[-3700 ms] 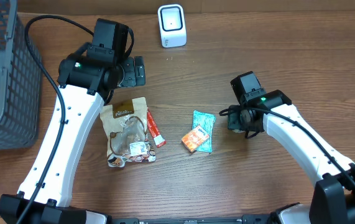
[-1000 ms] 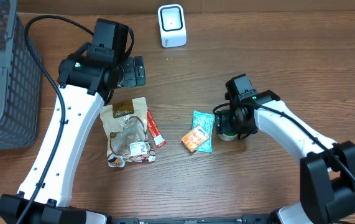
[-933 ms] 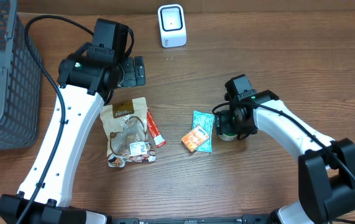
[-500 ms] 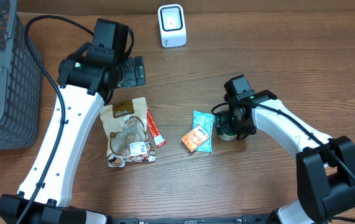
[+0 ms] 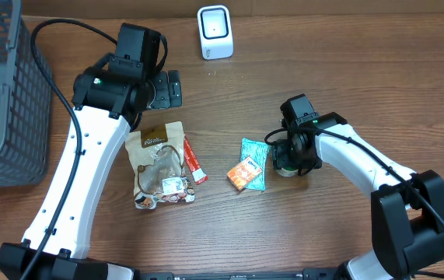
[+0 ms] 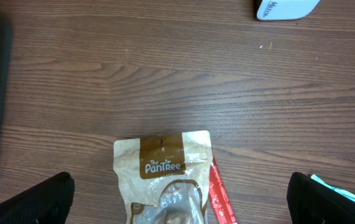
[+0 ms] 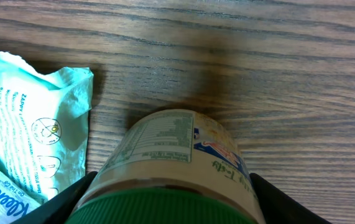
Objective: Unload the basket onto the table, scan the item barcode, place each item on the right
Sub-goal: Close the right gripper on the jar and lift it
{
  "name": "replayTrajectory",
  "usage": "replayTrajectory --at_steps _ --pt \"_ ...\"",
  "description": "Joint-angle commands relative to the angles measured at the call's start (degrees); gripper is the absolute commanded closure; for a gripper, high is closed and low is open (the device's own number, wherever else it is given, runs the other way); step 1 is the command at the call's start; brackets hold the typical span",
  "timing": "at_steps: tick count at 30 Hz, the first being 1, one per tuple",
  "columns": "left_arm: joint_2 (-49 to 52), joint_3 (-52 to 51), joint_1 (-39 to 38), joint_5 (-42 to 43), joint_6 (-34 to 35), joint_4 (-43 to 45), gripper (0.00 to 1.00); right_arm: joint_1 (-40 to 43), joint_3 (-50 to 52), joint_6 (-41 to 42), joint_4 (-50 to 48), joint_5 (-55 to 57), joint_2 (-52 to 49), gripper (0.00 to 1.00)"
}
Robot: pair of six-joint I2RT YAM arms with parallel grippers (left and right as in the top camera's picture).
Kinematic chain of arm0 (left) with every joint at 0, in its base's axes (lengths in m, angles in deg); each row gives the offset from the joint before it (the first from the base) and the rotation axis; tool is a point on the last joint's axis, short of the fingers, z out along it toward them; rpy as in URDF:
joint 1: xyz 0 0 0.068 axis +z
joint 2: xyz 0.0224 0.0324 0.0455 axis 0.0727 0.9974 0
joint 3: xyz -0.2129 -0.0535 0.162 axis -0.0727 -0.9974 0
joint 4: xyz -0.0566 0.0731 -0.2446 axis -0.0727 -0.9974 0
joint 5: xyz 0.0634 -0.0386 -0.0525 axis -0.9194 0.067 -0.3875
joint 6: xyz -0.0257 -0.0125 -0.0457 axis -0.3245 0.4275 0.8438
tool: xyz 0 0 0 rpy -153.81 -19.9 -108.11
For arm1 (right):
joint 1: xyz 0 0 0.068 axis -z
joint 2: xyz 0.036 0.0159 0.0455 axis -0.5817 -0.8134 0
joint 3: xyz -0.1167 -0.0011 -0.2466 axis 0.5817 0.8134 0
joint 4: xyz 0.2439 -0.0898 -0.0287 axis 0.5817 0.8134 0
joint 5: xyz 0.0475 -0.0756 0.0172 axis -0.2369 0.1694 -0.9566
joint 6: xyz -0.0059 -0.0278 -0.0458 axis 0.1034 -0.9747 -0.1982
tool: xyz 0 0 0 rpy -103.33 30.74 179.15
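Green-lidded jar (image 7: 177, 155) on the counter (image 5: 346, 78), just right of the teal tissue pack (image 7: 22, 143), between the fingers (image 7: 71, 202) of the right hand (image 7: 174, 199). Fingers close against both sides of the lid; firm grip or not, cannot tell. Left hand (image 6: 180, 199) fully spread and empty above the PanTree snack bag (image 6: 165, 165). White scanner (image 5: 215, 32) at the counter's far edge, well apart.

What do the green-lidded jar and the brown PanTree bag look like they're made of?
Jar: plastic or glass, hard to tell, with a printed wraparound label and a ribbed green lid, likely plastic. PanTree bag: matte kraft-paper look, with a clear crinkly plastic window below the logo.
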Motion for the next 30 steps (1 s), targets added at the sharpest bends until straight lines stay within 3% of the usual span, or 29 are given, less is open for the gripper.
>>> replayTrajectory --at_steps 1,30 --pt "-0.17 0.76 0.11 -0.76 -1.07 0.04 0.00 0.04 0.46 -0.24 0.63 1.62 -0.11 0.32" --pt "-0.17 0.76 0.11 -0.74 -1.07 0.04 0.00 0.00 0.46 -0.24 0.17 2.01 -0.15 0.18"
